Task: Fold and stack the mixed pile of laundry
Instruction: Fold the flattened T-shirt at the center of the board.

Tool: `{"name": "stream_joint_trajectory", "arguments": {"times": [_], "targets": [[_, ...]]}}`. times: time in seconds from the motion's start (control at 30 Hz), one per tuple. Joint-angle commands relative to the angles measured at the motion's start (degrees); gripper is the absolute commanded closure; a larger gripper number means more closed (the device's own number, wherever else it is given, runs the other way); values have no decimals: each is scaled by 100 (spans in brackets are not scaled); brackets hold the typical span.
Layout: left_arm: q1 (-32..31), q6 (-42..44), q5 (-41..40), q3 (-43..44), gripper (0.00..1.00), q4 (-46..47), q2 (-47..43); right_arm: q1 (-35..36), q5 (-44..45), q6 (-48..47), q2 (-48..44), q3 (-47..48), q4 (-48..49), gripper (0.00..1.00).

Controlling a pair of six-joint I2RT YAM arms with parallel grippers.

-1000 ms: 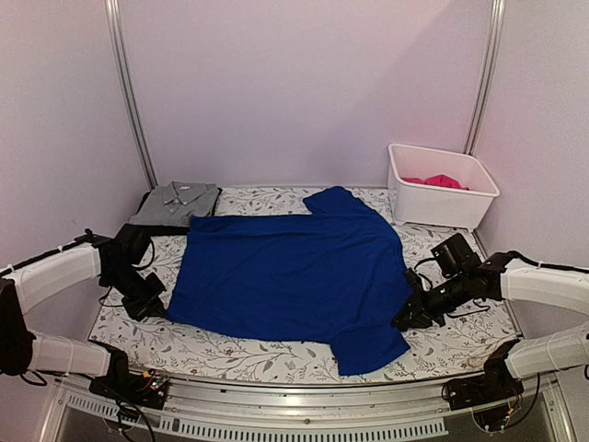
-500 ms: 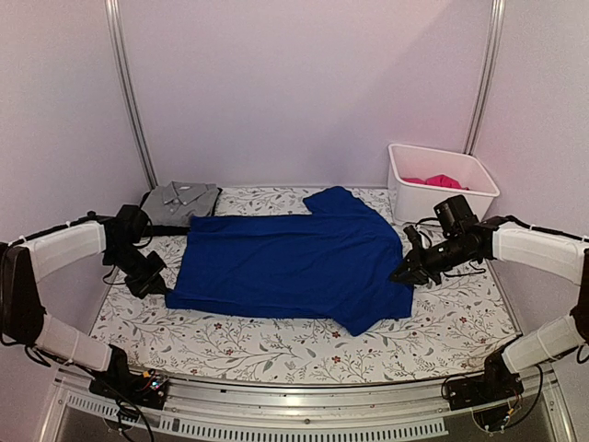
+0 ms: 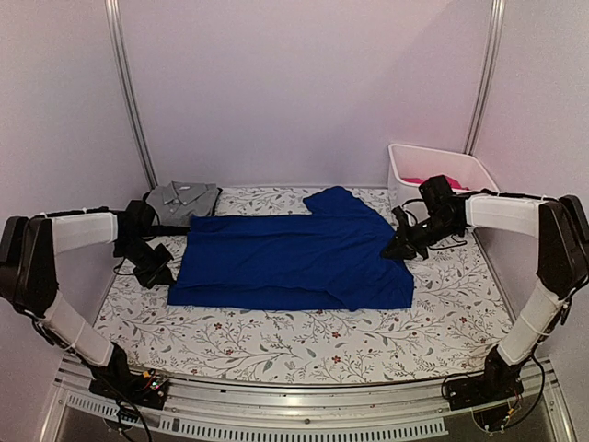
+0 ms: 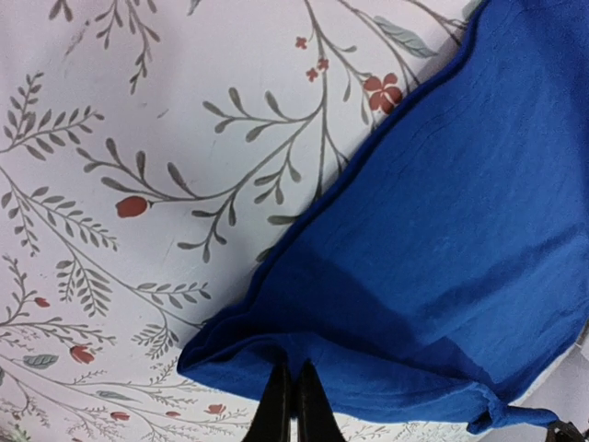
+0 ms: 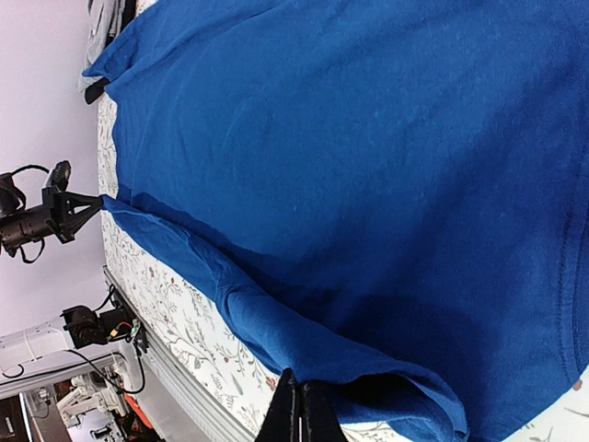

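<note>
At frame left, my left jaws clamp the blue shirt (image 3: pixel 294 260) by its hem corner; it lies mid-frame on the bench (image 3: pixel 276 345); my right jaws clamp its right edge — mid-fold. Next, I reckon: lay flat, release.

Across the middle of the table (image 3: pixel 304 345), large garment (image 3: pixel 294 258); left gripper (image 3: pixel 158 276) at its left edge, right gripper (image 3: pixel 394 250) at its right edge. At the far left corner, collared shirt (image 3: pixel 179 200). At the far right corner, bin (image 3: pixel 442 153), smaller garment (image 3: pixel 416 181) inside.
</note>
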Motion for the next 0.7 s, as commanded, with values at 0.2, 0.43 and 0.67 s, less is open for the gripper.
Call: {"name": "stream_joint_trajectory", "arguments": {"times": [0.2, 0.43, 0.67], "targets": [[85, 180, -109, 388, 100, 375, 536, -139, -48, -292, 731, 703, -201, 100], [91, 239, -87, 564, 100, 508, 831, -206, -41, -277, 981, 950, -208, 100], [94, 295, -68, 780, 100, 542, 1100, -251, -49, -292, 1183, 1107, -250, 100]]}}
